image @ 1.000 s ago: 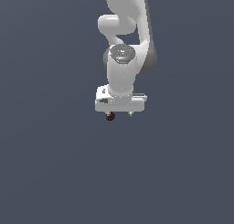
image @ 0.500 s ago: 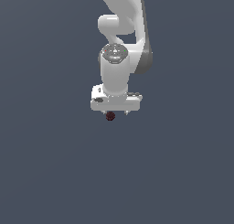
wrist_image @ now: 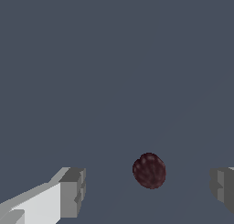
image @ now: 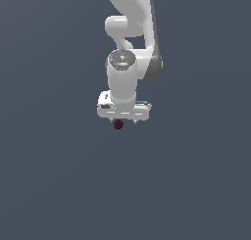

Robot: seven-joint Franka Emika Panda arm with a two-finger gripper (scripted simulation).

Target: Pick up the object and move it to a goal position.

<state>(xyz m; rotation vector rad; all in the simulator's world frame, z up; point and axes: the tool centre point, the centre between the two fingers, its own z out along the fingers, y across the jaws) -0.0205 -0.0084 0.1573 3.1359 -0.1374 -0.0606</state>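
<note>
Here, in the exterior view, the white arm [image: 128, 62] reaches down over a plain dark grey-blue surface [image: 54, 175]; the gripper [image: 123, 122] hangs under its wide white body, and the object [image: 118, 125] shows just below that body, a little toward the exterior view's left of its middle; whether the object rests on the surface cannot be told from this view.

In the wrist view the object [wrist_image: 149, 170] is a small dark red ball with darker mottling; it is almost round, only a little longer in one direction than in the other, so no clear long axis and no pointing direction can be told; it lies between the two fingers [wrist_image: 72, 192], apart from both, and somewhat closer to the second finger, whose tip shows only at the picture's edge.

The gripper [wrist_image: 148, 191] is spread wide; there is free gap on each side of the object, and no pad touches it; nothing is held.

Around the object the surface is bare and even on all sides in both views; no edge of the surface, no wall and no other thing is visible; a goal marker is not to be seen.
</note>
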